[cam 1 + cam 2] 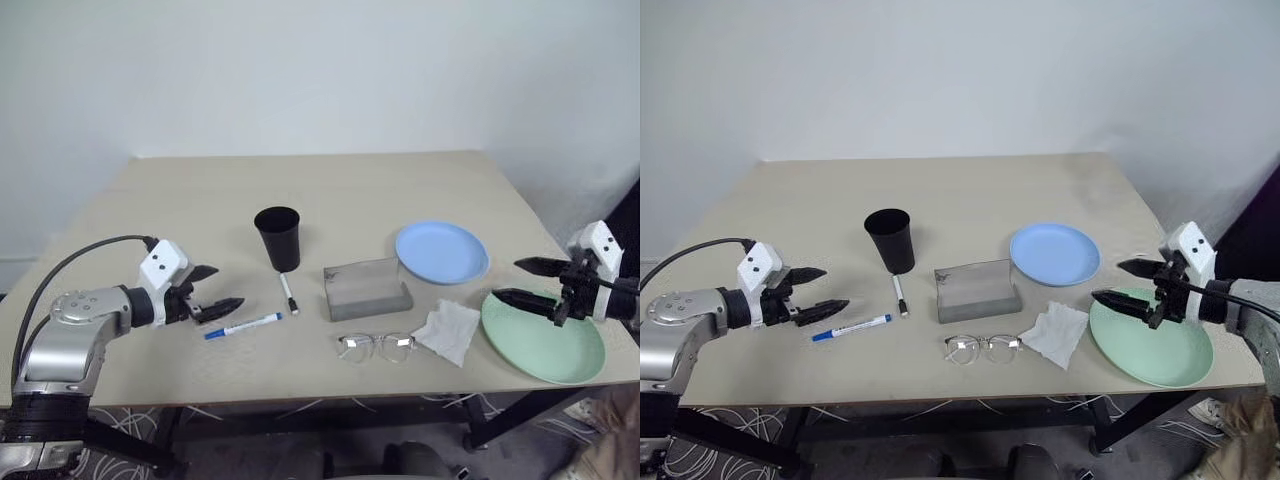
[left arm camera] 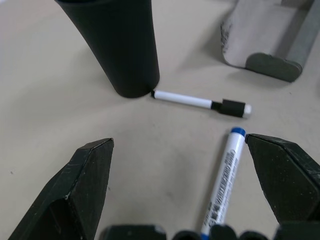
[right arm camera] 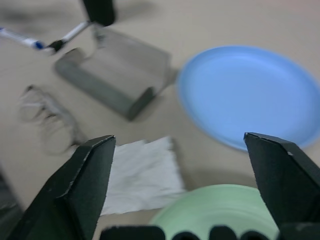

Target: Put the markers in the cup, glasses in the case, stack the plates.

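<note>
Markers lie flat: blue-capped marker crosswise, black-capped marker pointing away; left gripper, right gripper agape, empty.

We note a plain beige desk, unpatterned. The cup is solid black. The longer marker is white with a blue cap and blue print along its barrel; the shorter marker is white with a black cap. The case has a grey base and a translucent, cloudy lid. The glasses have a clear frame and clear lenses. The tissue is white. One plate is light blue, and the other plate, near the desk's right edge, is pale green; both are plain.
</note>
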Available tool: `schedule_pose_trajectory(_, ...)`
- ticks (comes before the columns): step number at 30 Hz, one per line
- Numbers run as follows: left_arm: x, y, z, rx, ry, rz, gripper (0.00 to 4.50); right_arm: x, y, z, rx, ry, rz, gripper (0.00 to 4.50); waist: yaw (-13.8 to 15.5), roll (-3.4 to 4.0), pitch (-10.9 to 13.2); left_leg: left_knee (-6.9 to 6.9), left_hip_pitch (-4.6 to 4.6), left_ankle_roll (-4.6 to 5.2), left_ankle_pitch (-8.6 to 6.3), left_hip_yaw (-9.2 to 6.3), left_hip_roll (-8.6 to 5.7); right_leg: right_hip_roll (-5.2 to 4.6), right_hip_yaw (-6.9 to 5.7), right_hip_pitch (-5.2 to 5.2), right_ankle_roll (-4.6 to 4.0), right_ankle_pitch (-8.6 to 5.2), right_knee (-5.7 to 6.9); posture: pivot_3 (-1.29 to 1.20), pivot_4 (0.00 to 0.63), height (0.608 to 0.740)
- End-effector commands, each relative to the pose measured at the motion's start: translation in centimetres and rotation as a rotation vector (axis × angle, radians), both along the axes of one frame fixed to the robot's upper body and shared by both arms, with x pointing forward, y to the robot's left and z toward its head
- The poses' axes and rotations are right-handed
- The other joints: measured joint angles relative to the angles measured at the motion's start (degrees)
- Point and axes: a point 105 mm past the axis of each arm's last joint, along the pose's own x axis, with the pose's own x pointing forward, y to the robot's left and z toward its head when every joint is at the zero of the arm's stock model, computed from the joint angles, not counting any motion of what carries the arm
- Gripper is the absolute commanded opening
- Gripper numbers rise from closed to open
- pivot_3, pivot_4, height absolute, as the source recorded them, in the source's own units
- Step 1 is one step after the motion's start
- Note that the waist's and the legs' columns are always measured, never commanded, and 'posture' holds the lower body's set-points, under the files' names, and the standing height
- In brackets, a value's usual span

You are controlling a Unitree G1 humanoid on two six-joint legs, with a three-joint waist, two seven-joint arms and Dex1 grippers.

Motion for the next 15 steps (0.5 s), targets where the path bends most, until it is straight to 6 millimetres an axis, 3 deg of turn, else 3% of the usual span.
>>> schedule_pose_trajectory(1,0.3,0.6,1.8,-0.011,-0.035,0.004,4.50,0.1,0.4,1.3,-0.020,-0.025,0.044,4.46,0.0,0.01,0.0,0.00,-0.01,0.00,0.00,0.00,0.01,0.00,0.00,-0.02,0.00,0.00,0.00,0.00,0.000,0.731)
schedule_pose_trajectory(5,0.3,1.6,1.3,0.003,-0.024,0.032,4.50,0.5,0.1,0.5,-0.041,-0.018,0.009,4.46,0.0,0.01,0.0,0.01,-0.02,0.00,0.00,0.09,0.08,-0.02,0.00,-0.15,0.00,0.00,-0.02,0.00,0.000,0.731)
schedule_pose_trajectory(15,-0.7,1.2,1.6,0.010,0.009,-0.023,4.50,-0.4,-0.5,-0.5,-0.014,0.060,-0.052,4.46,0.0,0.01,0.0,0.00,-0.07,-0.03,-0.01,0.31,0.25,-0.02,-0.01,-0.37,0.00,0.00,-0.01,0.00,0.000,0.731)
